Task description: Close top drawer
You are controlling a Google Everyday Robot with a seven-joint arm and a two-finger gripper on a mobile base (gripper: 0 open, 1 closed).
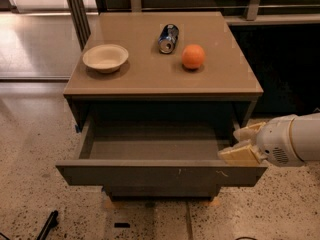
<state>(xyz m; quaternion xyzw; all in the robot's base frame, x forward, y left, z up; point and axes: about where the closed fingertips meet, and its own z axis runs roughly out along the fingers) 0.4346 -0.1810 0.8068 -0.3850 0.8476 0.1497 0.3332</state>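
The top drawer (160, 174) is pulled far out of the bench (150, 76). You can see its grey inside, and there is nothing in it. Its front is a flat board with no handle and a few small pale scratches on the right.

The gripper (229, 144) is at the right end of the drawer, just above the front corner and next to the side wall. Its two pale fingers (242, 155) are about half open. They do not hold anything. I cannot tell if the lower one touches the drawer.

On top of the bench sit a pale bowl (105, 57), a can lying on its side (168, 38) and an orange (193, 56).

The drawer looks stiff and hard, and light because it is empty. It should slide straight in. There is nothing to grab, so the best way is to push flat on the front board. Pushing near the middle is better than at the corner, because a push at one end might make it go in crooked and get stuck. A soft push is best, since the can or the orange might roll if the bench shakes.
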